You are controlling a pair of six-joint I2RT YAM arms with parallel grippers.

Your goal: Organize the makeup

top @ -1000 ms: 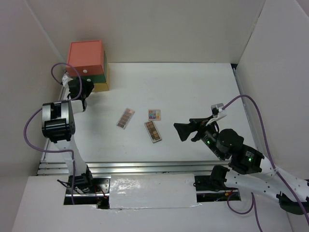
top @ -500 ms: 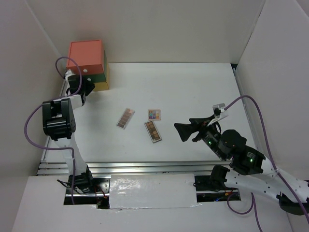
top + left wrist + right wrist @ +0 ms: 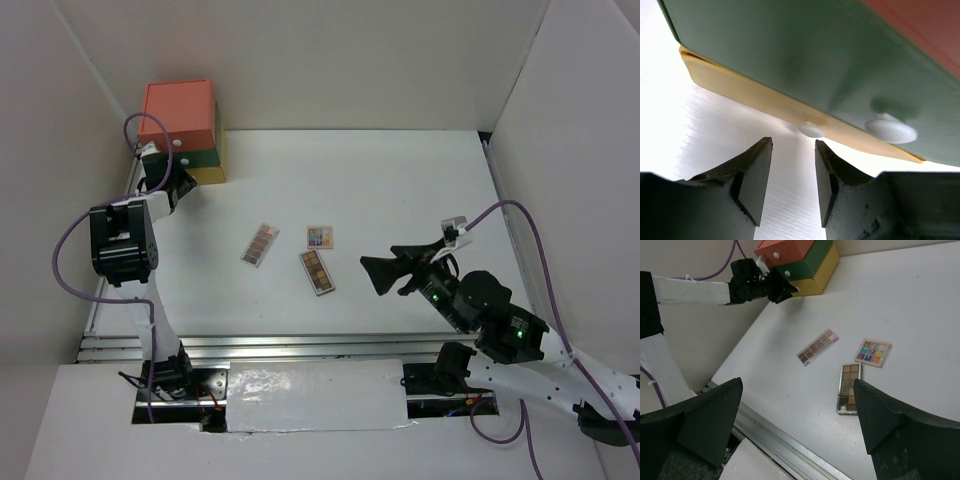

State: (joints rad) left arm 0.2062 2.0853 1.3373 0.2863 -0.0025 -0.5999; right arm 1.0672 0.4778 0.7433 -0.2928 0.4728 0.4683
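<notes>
Here's the white table (image 3: 400,180), and at its far left corner sits the stacked drawer box (image 3: 180,120), coral over green over yellow. The left gripper (image 3: 793,150) is low and close at the box's front, level with the yellow drawer. Its jaws are parted by a narrow gap with nothing between them, and the small white knob (image 3: 812,131) sits just past the tips. The green drawer's knob (image 3: 891,131) shows above and to the right in the wrist view.

Over on the right, the right gripper (image 3: 375,272) hovers above the table, jaws spread wide and empty, pointing toward the middle.

Now the makeup: three palettes lie flat mid-table, well apart from the box. The brown palette (image 3: 317,272) is nearest the arms, the pinkish palette (image 3: 260,244) slants to its left, and the small multicolour palette (image 3: 320,237) lies just beyond the brown one.
</notes>
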